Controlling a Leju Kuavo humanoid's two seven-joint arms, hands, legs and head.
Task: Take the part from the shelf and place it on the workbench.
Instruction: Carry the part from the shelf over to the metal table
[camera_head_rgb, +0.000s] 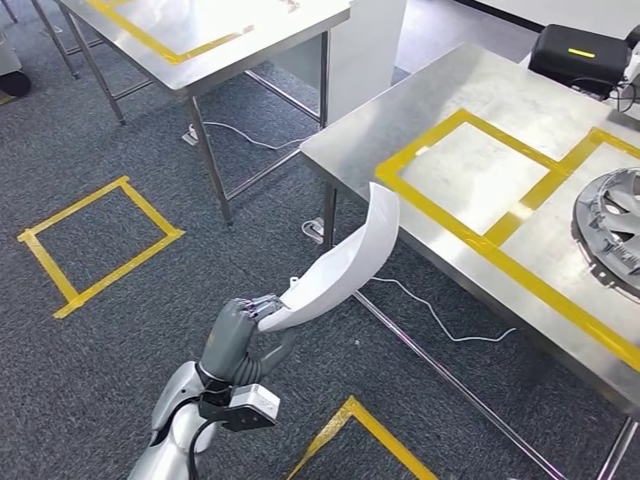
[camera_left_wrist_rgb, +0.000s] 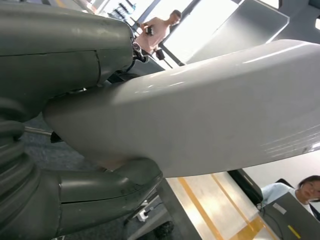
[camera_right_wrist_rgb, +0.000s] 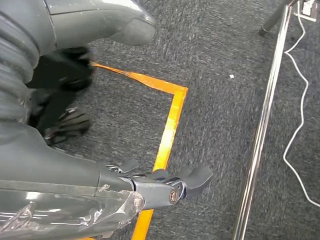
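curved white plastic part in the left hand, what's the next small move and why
Probably carry the curved white plastic part a little further forward over the steel workbench before lowering it. The left hand grips one end, and only the far tip has reached the bench's near edge, beside the yellow tape rectangle; most of the part hangs over the carpet.

Long curved white part (camera_head_rgb: 343, 262), glossy (a smooth panel), gripped at one end, far tip over the workbench (camera_head_rgb: 453, 110) edge

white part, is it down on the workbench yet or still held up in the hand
Still held up. The left hand grips one end of the white part; its far tip reaches the edge of the workbench, nothing resting there.
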